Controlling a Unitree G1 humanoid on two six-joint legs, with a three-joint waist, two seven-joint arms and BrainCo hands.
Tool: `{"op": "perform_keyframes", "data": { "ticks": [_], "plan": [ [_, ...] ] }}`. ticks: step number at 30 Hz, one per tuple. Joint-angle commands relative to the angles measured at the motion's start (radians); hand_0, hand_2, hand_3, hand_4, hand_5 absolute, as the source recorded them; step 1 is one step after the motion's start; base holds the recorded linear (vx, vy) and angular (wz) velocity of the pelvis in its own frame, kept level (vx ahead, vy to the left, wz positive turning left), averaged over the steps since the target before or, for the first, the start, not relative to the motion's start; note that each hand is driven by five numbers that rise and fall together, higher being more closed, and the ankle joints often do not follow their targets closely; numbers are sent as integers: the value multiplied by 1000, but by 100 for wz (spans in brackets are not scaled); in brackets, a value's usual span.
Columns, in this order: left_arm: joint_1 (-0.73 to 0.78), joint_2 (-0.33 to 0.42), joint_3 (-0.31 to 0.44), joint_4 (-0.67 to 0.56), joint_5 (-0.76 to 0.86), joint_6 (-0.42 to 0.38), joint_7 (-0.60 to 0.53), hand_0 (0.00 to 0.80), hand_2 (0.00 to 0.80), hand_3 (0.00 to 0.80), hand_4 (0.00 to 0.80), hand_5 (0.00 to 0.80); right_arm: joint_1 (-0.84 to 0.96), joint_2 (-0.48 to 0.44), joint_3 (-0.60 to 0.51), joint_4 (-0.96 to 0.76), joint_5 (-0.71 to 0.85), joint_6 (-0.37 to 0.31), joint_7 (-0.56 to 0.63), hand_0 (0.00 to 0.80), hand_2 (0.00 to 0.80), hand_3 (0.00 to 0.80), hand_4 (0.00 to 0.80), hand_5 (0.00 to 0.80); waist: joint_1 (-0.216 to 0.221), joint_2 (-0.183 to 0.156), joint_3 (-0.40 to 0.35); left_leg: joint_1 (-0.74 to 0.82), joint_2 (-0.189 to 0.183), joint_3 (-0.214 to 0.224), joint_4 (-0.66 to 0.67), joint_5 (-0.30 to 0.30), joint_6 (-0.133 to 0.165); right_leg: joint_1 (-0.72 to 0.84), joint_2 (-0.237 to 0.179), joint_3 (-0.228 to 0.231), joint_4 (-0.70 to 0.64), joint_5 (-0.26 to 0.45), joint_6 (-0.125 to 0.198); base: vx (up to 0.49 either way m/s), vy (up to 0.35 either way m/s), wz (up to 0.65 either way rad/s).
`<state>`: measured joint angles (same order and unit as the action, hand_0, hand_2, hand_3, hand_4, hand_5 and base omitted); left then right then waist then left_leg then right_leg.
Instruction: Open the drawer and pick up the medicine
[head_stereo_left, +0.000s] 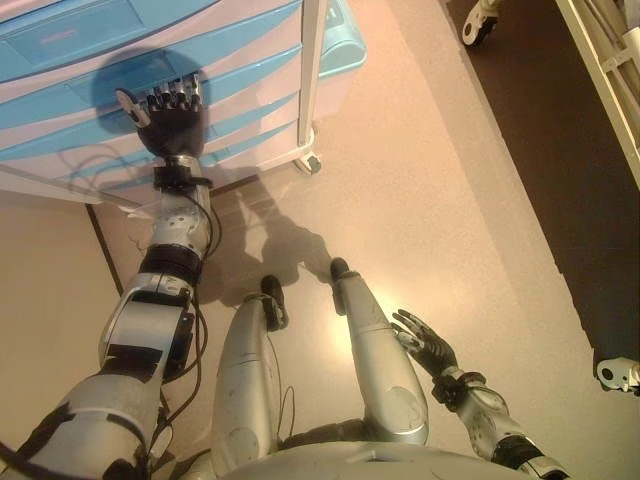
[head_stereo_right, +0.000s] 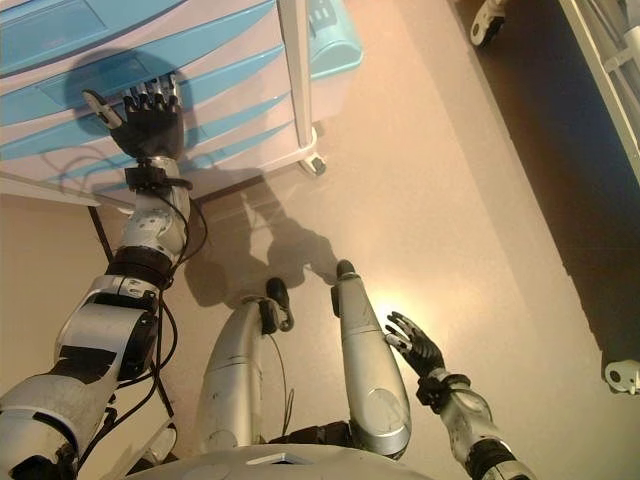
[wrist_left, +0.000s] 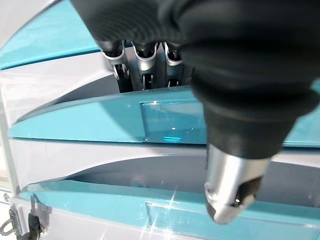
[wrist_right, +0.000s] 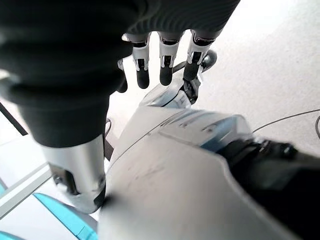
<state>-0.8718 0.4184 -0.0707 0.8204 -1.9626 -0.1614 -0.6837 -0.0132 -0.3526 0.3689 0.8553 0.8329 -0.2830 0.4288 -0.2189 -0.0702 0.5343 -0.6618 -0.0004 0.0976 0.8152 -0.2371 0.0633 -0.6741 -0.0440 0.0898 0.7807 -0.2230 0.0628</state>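
Reaching with straight, empty fingers at the blue-fronted drawer (head_stereo_left: 150, 95), the left hand (head_stereo_left: 172, 115) should be hooked under its lip and drawn squarely back, while the right hand (head_stereo_left: 428, 345) hangs relaxed and empty; the medicine is not seen.

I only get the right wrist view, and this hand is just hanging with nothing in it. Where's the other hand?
Observer: The left hand is up against the front of the blue and white drawer unit.
Operator: Is a drawer open?
Observer: Not yet. In the left wrist view the blue drawer fronts sit one above the other, none pulled out.
Operator: Any medicine?
Observer: None shows in any view.
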Motion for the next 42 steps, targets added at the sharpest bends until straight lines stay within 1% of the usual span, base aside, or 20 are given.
{"op": "perform_keyframes", "data": {
  "ticks": [1,5,7,8,12,16,24,30,33,37,42],
  "plan": [
    [-70,47,14,52,38,3,2,0,0,0,0,0,42,-28,27,-14,10,-32,36,0,0,0,0,0,-6,27,-15,68,-38,52,-184,-19,53,-1,21,-24,-89,106,-35,0,0,0],
    [-26,17,-1,62,68,37,-9,0,0,0,0,0,33,-28,28,-37,-7,-18,17,0,0,0,0,0,-1,34,-15,71,-46,49,-206,-9,52,-3,19,-28,-97,106,-34,0,0,0],
    [11,-6,-6,72,83,53,-20,0,0,0,0,0,32,-23,32,-50,-9,-12,2,0,0,0,0,0,3,36,-15,70,-49,47,-216,-4,52,-4,20,-31,-99,104,-32,0,0,0],
    [44,-23,-10,81,88,73,-36,0,0,0,0,0,32,-18,33,-60,-10,-8,-5,0,0,0,0,0,6,36,-14,70,-50,46,-221,-3,53,-5,22,-33,-100,106,-29,0,0,0],
    [105,-63,-13,108,100,94,-54,0,0,0,0,0,32,-5,40,-83,-5,1,-26,0,0,0,0,0,13,31,-14,69,-48,42,-232,1,54,-3,27,-38,-107,108,-26,-22,-47,1],
    [144,-84,-6,138,135,110,-52,0,0,0,0,0,32,4,42,-96,-9,7,-24,0,0,0,0,0,17,21,-14,69,-43,39,-241,4,53,-4,32,-41,-107,113,-21,-15,-41,4],
    [165,-93,21,181,137,129,-74,0,0,0,0,0,33,19,42,-105,-11,20,-20,0,0,0,0,0,20,4,-14,74,-36,39,-241,-1,57,-2,41,-45,-100,123,-13,-5,-21,-1],
    [165,-81,39,226,172,151,-25,0,0,0,0,0,27,30,41,-99,-13,33,-12,0,0,0,0,0,24,-3,-14,71,-34,37,-231,-7,61,-9,46,-49,-82,130,-5,0,-4,-1],
    [181,-88,39,239,174,170,-14,0,0,0,0,0,25,34,38,-89,-8,30,-9,0,0,0,0,0,28,-1,-14,71,-36,34,-231,-9,63,-13,45,-52,-75,133,-1,-1,-2,1],
    [229,-112,47,265,164,187,-41,0,0,0,0,0,18,43,45,-94,-6,32,-17,0,0,0,0,0,37,-1,-14,75,-36,32,-239,-7,65,-13,47,-55,-74,130,3,0,0,0],
    [285,-145,65,287,149,183,-91,0,0,0,0,0,9,62,52,-86,2,27,-31,0,0,0,0,0,54,-6,-14,80,-37,22,-246,-4,64,-6,49,-61,-75,133,7,-2,-21,0]
  ]
}}
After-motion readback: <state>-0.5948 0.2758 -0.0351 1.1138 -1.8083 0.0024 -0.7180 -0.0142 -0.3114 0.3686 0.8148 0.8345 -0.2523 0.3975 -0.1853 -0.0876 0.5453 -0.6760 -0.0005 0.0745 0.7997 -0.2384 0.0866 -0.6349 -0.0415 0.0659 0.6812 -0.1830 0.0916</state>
